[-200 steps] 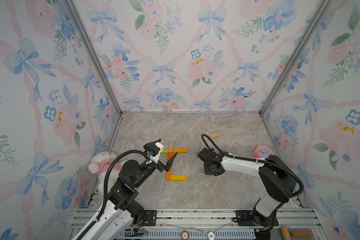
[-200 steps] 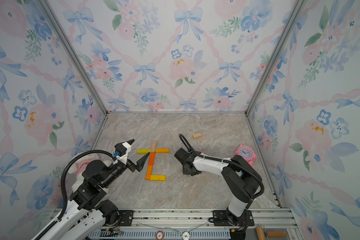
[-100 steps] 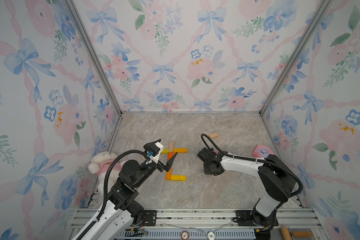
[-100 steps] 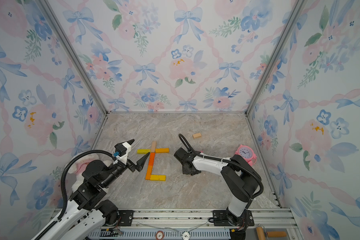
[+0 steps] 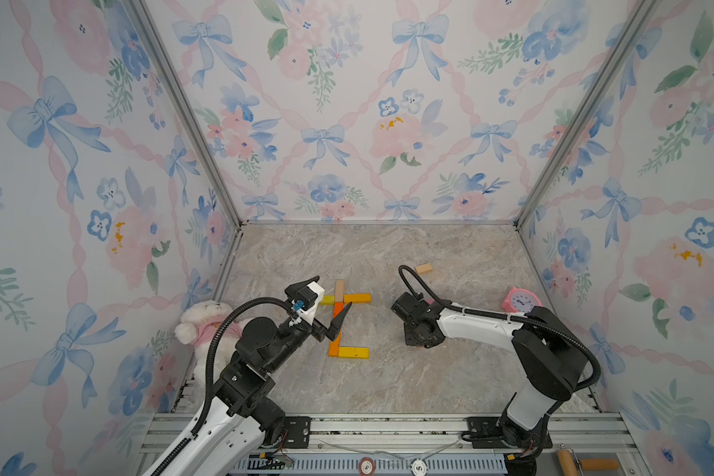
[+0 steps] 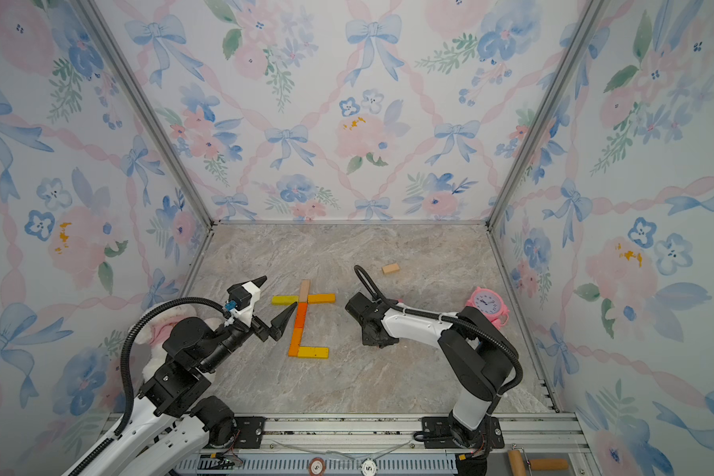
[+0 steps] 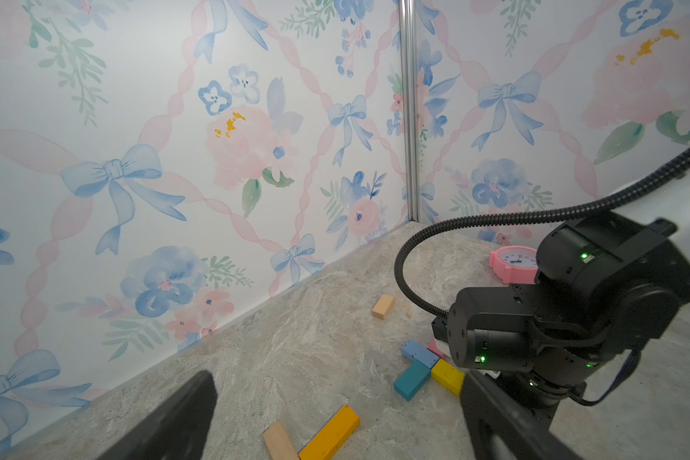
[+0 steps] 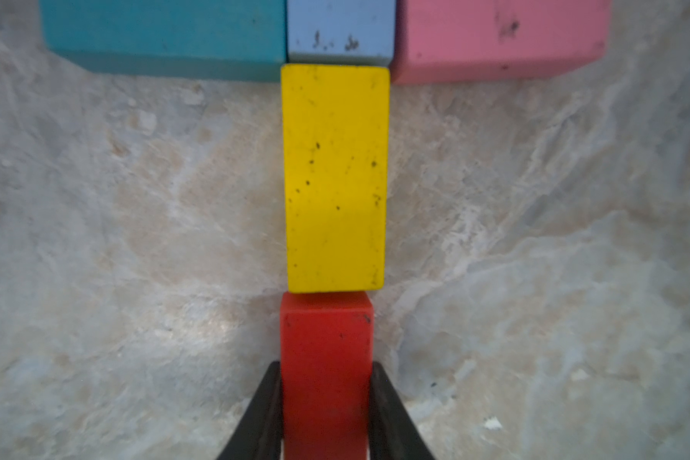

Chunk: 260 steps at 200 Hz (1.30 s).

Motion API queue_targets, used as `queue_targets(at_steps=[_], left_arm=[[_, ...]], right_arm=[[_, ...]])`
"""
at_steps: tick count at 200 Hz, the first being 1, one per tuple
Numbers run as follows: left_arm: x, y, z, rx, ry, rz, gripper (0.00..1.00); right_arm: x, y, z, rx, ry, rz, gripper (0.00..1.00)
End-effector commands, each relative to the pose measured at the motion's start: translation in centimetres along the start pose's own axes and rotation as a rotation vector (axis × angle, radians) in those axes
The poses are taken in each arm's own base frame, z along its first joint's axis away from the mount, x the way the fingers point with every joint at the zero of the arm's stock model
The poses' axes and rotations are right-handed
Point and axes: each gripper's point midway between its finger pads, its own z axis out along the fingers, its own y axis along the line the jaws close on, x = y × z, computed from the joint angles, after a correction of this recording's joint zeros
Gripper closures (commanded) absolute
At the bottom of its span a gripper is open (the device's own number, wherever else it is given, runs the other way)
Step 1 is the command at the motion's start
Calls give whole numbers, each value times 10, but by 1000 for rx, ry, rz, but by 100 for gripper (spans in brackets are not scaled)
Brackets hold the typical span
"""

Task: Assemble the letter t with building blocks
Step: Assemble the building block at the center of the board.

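- Right hand [image 8: 326, 368]: closed on the red block [image 8: 326, 338], fingers [image 8: 265, 402] on its two long sides, at the end away from the short yellow block [image 8: 335, 175].
- Red block: flat on the worktop [image 8: 96, 239], butted end-on against the short yellow block; beyond it lie teal [image 8: 164, 32], blue [image 8: 339, 32] and pink [image 8: 498, 36] blocks.
- Handling, as judged: light, rigid painted wood; smooth faces may slip, so grip across the long sides.
- Left hand [image 6: 278, 293]: wide open, empty, well apart from the short yellow block.

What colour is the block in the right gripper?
Red: a small wooden block, clearest in the right wrist view.
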Motion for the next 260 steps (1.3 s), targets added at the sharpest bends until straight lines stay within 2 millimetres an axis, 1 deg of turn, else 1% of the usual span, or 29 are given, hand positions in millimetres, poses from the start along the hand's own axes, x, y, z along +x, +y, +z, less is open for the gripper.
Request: queue_targets(at_steps=[1, 41, 94, 117, 146, 181, 198, 216, 221, 225, 260], left_arm=[[-4, 0, 0, 5, -18, 5, 2], [-3, 0, 0, 6, -15, 5, 2], [-3, 0, 0, 6, -17, 5, 2], [-3, -1, 1, 8, -16, 4, 2], [-4, 0, 0, 5, -19, 5, 2], [-4, 0, 0, 6, -17, 5, 2], [-4, 0, 0, 8, -18, 5, 2], [-3, 0, 0, 5, -16, 5, 2], [-4, 0, 0, 7, -19, 5, 2], [-4, 0, 0, 5, -18, 5, 2], [-3, 0, 1, 6, -16, 5, 2]], right_arm=[[3, -15, 11, 66, 37, -10, 77], [2, -18, 13, 72, 39, 2, 77], [-2, -14, 12, 57, 33, -1, 76], [-3, -13, 11, 53, 31, -3, 74], [-2, -12, 8, 49, 30, -7, 67], [-2, -10, 3, 42, 20, -7, 51], [-7, -8, -5, 25, -1, -2, 42], [-15, -5, -20, -12, -43, 1, 32], [-16, -4, -21, -16, -47, -1, 30], [-22, -3, -32, -38, -76, 5, 29], [-42, 1, -77, -139, -185, 8, 22]])
